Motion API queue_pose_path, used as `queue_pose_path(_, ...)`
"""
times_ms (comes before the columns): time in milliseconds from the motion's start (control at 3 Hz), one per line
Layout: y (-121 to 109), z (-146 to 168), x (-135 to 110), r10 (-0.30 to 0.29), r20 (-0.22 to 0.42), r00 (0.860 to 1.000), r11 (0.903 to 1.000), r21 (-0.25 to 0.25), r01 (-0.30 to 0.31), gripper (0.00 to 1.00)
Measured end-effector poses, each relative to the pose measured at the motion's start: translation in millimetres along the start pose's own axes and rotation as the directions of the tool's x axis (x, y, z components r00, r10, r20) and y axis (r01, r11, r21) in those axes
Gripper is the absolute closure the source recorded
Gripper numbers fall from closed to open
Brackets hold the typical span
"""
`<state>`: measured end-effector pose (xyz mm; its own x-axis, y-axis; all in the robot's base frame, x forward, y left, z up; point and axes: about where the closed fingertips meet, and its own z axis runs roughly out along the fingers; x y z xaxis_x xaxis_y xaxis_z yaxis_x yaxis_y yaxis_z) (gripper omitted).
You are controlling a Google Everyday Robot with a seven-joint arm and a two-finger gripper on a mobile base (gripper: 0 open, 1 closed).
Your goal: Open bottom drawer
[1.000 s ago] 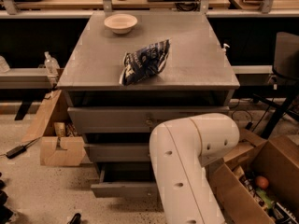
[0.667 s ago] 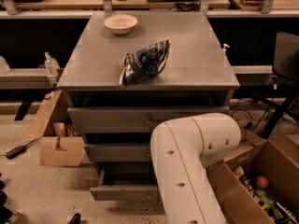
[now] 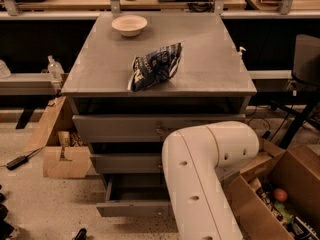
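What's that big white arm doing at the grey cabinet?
A robot's white arm reaches in front of a grey cabinet to open its bottom drawer, which stands pulled partway out with its inside showing. The end effector is out of sight, hidden behind the arm's bulky elbow. A chip bag and a bowl sit on top.

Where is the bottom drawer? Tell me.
Lower centre, camera view: the bottom drawer juts open beneath the middle drawer, left of the white arm; the gripper is unseen.

One near, high camera looks down over the arm [image 3: 200, 184], end effector hidden, onto the cabinet [image 3: 210, 59].
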<state>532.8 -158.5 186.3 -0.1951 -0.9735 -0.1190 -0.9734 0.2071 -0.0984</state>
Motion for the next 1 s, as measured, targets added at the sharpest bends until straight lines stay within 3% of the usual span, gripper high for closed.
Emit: queue_pose_path(1000, 0.1, 0.0, 0.0, 0.000, 0.000, 1.000, 1.0000, 0.000, 0.000, 0.96)
